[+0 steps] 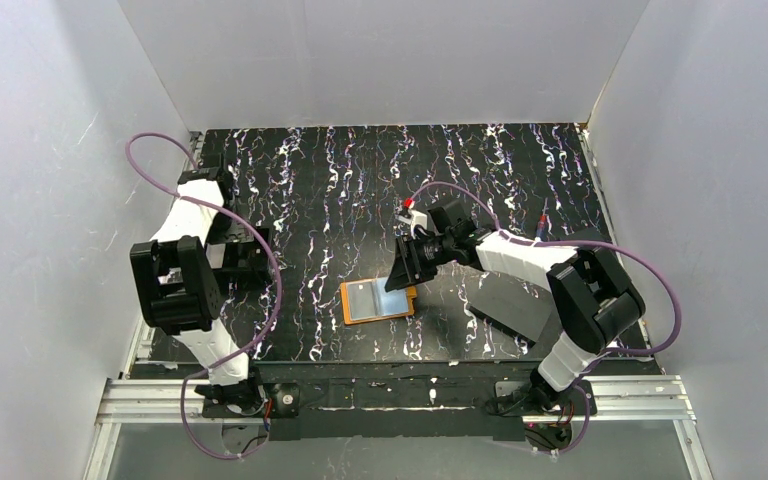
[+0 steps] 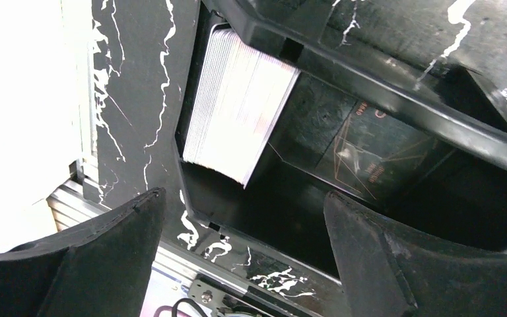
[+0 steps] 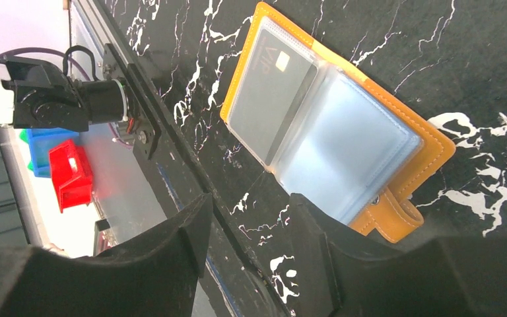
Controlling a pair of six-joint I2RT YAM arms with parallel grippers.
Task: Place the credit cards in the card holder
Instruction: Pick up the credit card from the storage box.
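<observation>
Fetching next card: left hand (image 2: pixel 241 198) released over card stack (image 2: pixel 237 105); right hand (image 3: pixel 251 201) parted, empty, by card holder (image 3: pixel 343 139). Needs pinching one card.

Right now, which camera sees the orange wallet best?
The right wrist view: the wallet lies open up close, with a card in one sleeve. In the top view the wallet looks small and far away. The left wrist view misses it.
</observation>
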